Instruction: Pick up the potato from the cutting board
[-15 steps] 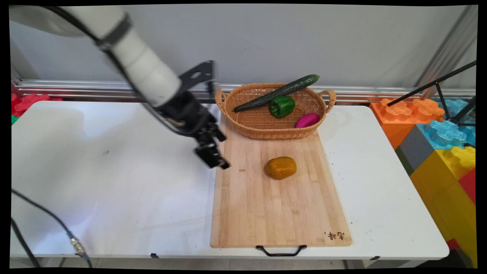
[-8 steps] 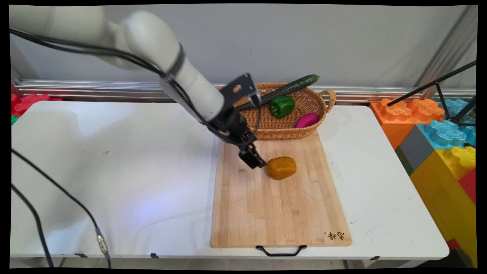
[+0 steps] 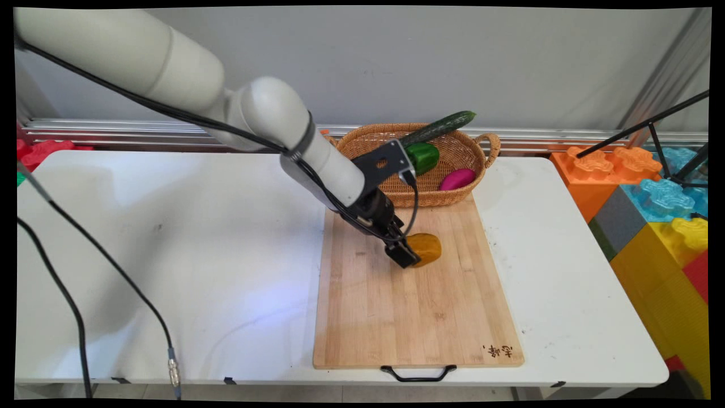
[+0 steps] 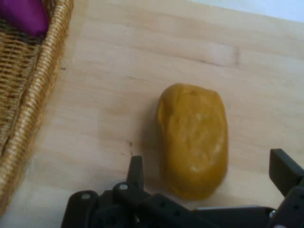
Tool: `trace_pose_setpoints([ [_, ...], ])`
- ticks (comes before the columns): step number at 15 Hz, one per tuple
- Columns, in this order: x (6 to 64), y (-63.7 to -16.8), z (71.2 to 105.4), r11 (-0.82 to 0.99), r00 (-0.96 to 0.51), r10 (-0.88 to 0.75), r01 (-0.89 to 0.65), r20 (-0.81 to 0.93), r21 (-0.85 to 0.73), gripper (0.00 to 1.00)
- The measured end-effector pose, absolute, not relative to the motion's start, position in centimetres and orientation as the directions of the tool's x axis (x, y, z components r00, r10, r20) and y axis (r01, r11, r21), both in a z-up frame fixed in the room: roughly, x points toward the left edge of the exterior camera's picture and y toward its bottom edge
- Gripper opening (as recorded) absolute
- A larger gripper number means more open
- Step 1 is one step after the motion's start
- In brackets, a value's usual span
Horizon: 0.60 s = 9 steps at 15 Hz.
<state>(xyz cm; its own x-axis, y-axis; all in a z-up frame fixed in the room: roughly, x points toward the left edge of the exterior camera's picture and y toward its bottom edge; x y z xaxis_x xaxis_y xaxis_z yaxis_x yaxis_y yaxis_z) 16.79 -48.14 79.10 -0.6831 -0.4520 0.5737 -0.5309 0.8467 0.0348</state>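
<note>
Your claw [image 4: 209,178] is spread wide, one finger on each side of the brownish-yellow potato [image 4: 194,137] on the cutting board [image 3: 396,306]. The wicker basket [image 4: 28,104] sits beyond it.

The only writing in view is a small dark mark burnt into the wooden cutting board [image 3: 416,294], near its corner at about 5 o'clock from the board's middle. It looks like two or three characters [image 3: 498,351] seen upside down from this side, and they cannot be read. No other text, brand, number or sign can be made out in either view.
</note>
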Motion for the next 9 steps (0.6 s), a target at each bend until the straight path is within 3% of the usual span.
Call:
trace_pose_setpoints([
  [8,14.9,-49.2,75.3,0.825,-0.650,-0.466,-0.565,0.601,0.029,1.00],
  [9,14.7,-49.2,75.1,0.826,-0.648,-0.465,-0.564,0.603,0.031,0.00],
])
